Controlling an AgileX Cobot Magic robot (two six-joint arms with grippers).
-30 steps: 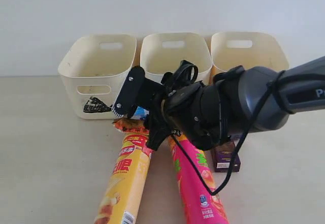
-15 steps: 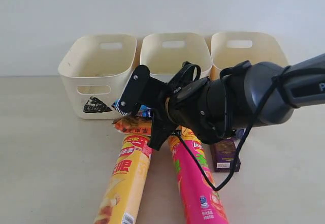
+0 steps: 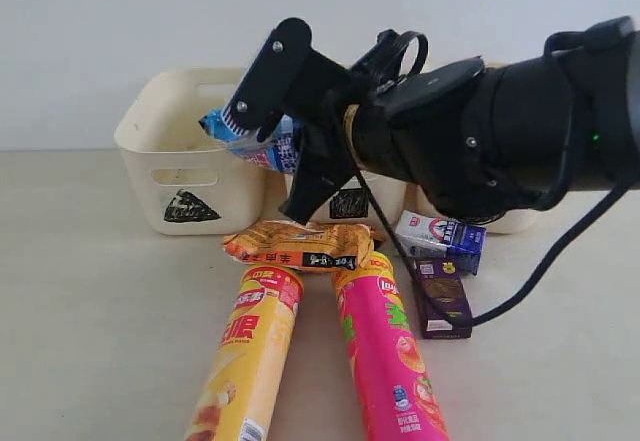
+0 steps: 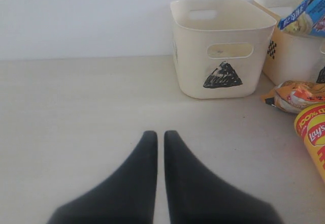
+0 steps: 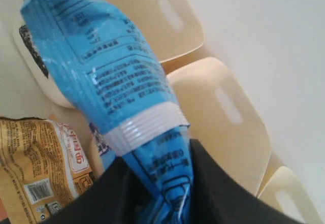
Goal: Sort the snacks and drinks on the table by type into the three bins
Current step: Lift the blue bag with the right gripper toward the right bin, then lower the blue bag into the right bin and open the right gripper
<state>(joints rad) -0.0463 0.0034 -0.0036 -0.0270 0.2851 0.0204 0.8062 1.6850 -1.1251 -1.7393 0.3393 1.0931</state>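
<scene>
Your right end effector (image 3: 262,146) pinches the blue packet (image 3: 240,131), eleven o'clock of the orange packet (image 3: 297,246); left end effector (image 4: 158,135) pressed together.

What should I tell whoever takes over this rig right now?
Right gripper: shut on the blue packet, held in the air in front of the triangle bin and square bin.
Left gripper: shut, empty, over bare table.
On the table: orange packet, yellow tube, pink tube, white-blue carton, purple carton, all in front of the bins.
Done: nothing is in a bin yet.
Left: drop the blue packet, then sort the other five by type.
</scene>
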